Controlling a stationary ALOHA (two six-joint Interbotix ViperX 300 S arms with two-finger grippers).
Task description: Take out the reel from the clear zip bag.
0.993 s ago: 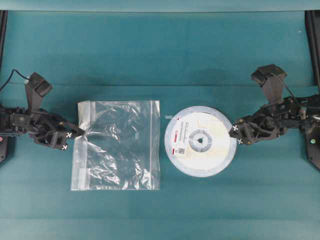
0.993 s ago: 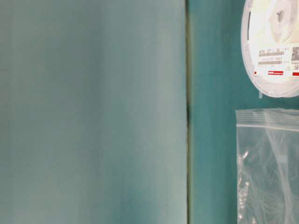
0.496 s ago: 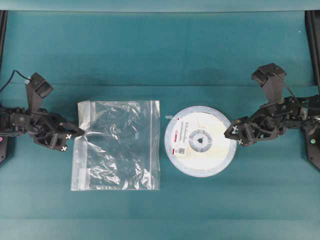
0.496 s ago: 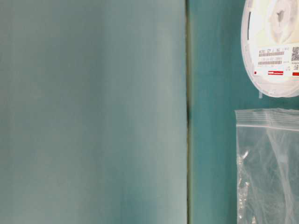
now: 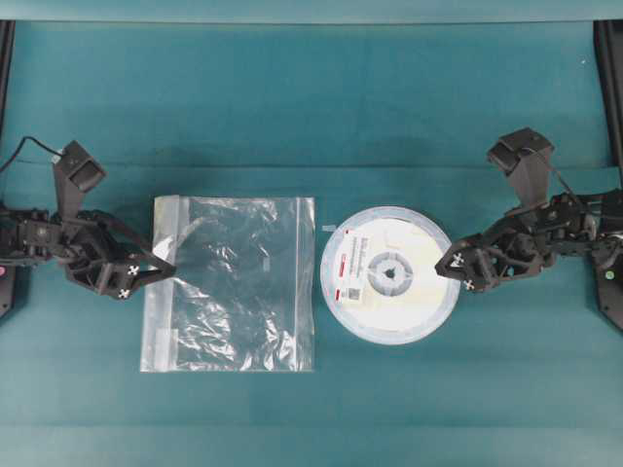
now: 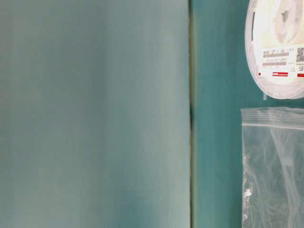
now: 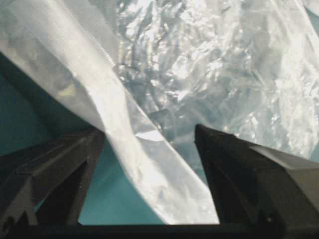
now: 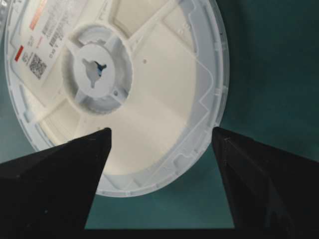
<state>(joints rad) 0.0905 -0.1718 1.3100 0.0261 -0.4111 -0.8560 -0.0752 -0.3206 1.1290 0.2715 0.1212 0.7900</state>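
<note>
Item: flat round white plastic reel [image 5: 389,274] lying out at 3 o'clock of crinkled square clear zip bag [image 5: 230,283]; left gripper [image 5: 146,272] and right gripper [image 5: 454,270] both gaping, holding nothing—draw both straight back without snagging either item.

The left gripper [image 5: 148,273] is sitting at the middle left of the overhead frame, its arm reaching in from the left edge, jaws spread wide. The right gripper [image 5: 456,271] is sitting at the middle right, its arm stretching in from the right edge, jaws likewise standing wide apart.
</note>
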